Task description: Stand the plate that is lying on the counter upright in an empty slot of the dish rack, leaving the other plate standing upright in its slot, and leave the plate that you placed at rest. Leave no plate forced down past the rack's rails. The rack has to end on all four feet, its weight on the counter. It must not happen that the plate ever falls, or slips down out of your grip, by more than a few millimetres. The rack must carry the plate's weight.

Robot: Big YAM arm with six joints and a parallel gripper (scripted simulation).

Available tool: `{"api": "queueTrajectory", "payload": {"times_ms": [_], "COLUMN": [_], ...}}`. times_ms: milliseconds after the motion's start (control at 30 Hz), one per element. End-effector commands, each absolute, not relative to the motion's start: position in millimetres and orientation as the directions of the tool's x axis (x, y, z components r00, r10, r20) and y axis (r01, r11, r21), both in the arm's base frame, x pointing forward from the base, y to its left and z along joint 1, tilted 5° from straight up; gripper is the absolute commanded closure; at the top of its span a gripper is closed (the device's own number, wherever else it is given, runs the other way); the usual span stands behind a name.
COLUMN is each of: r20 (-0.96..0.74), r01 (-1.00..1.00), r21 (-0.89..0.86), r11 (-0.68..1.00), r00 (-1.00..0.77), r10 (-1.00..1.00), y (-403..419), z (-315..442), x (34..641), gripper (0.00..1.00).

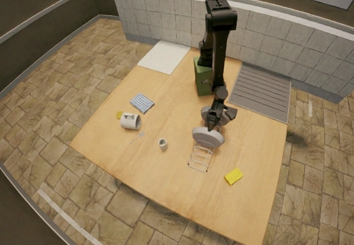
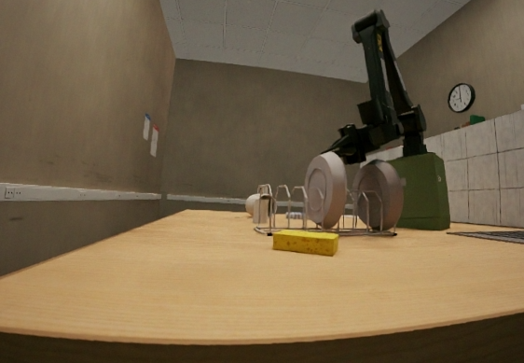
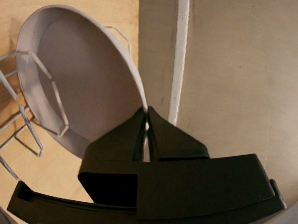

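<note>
pinching plate (image 2: 324, 189) rim, fingertips hidden

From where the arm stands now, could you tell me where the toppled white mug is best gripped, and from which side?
Judging by its pose, the white mug lies on its side with its handle turned upward, so the handle is the handiest part: come straight down and pinch it. The round body would likely roll or slip. The gripper must first release the plate it is shut on at the rack.
</note>
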State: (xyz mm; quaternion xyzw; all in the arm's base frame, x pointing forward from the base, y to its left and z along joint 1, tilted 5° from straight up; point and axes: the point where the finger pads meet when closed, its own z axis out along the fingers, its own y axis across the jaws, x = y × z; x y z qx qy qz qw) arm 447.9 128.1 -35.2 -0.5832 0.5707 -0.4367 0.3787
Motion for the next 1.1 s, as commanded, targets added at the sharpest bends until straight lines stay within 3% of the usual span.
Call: {"api": "queueTrajectory", "payload": {"times_ms": [0, 1067], "r20": [0.064, 0.053], "r01": [-0.293, -0.279], "r21": [-0.955, -0.96], "r11": [-0.048, -0.039], "r00": [-0.044, -0.044], "r10": [-0.997, -0.998], "y": [127.0, 128.6], "z": [-30.5, -28.3], "x": [460.4, 462.5], "gripper": [1.0, 1.0]}}
